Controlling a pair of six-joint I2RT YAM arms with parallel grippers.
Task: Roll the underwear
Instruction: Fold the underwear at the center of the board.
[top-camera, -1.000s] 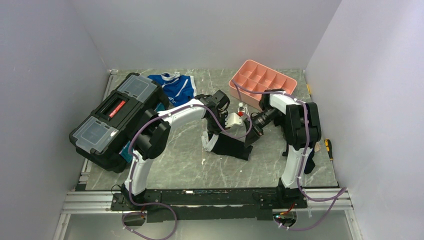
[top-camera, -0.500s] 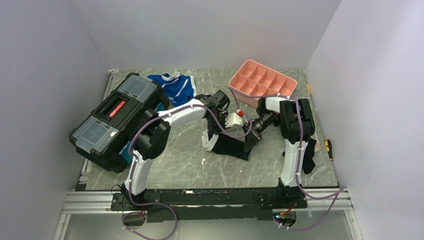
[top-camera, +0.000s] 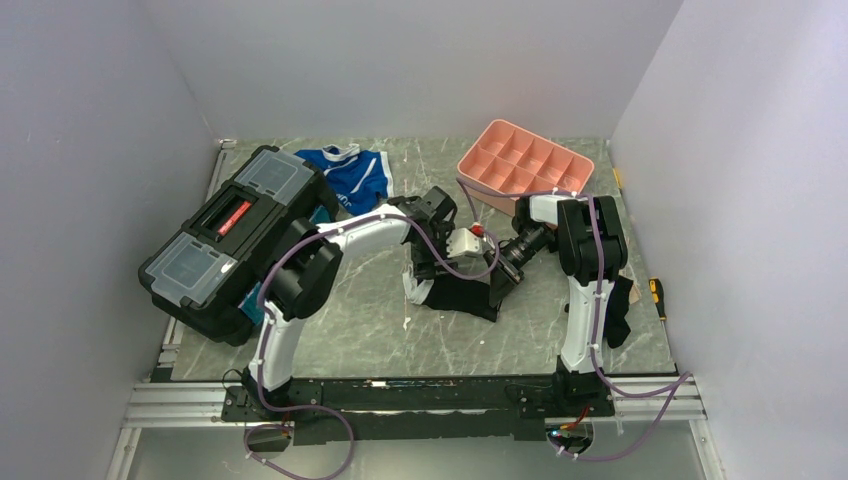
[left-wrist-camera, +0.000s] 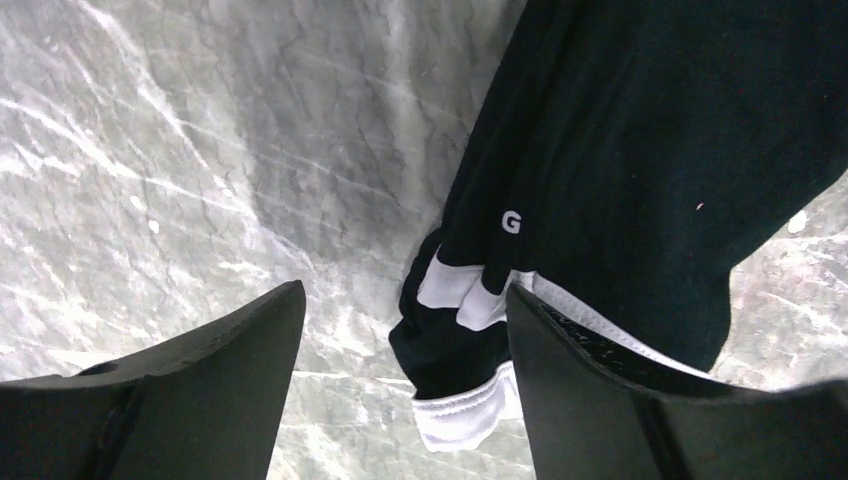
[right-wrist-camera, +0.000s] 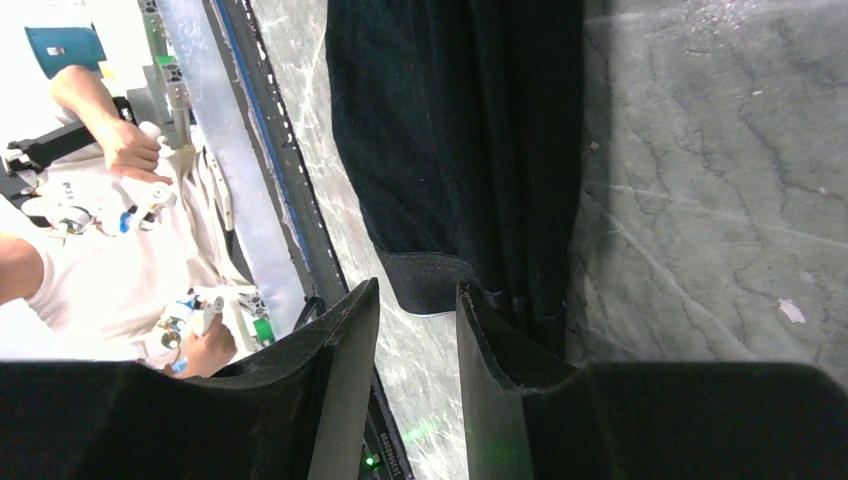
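Observation:
The underwear (top-camera: 462, 296) is a black bundle with white trim, lying partly folded on the marble table between my two arms. In the left wrist view its white-striped end (left-wrist-camera: 470, 300) and waistband edge lie between my left gripper's (left-wrist-camera: 405, 292) wide-open fingers, nearer the right finger, and nothing is clamped. My left gripper (top-camera: 424, 274) hangs over the bundle's left end. My right gripper (top-camera: 500, 284) sits at the bundle's right end. In the right wrist view the right gripper (right-wrist-camera: 416, 290) stands narrowly open with bare table in the gap, and the underwear (right-wrist-camera: 450, 140) lies just beyond and against the right finger.
A black toolbox (top-camera: 232, 238) takes up the left side. A blue-and-white jersey lies at the back beside it. A pink compartment tray (top-camera: 476, 165) stands at the back right. A small screwdriver (top-camera: 655, 292) lies by the right wall.
My left gripper has opened and let go of the underwear's left end. The right arm's wrist has shifted slightly left and its upper links have swung more upright.

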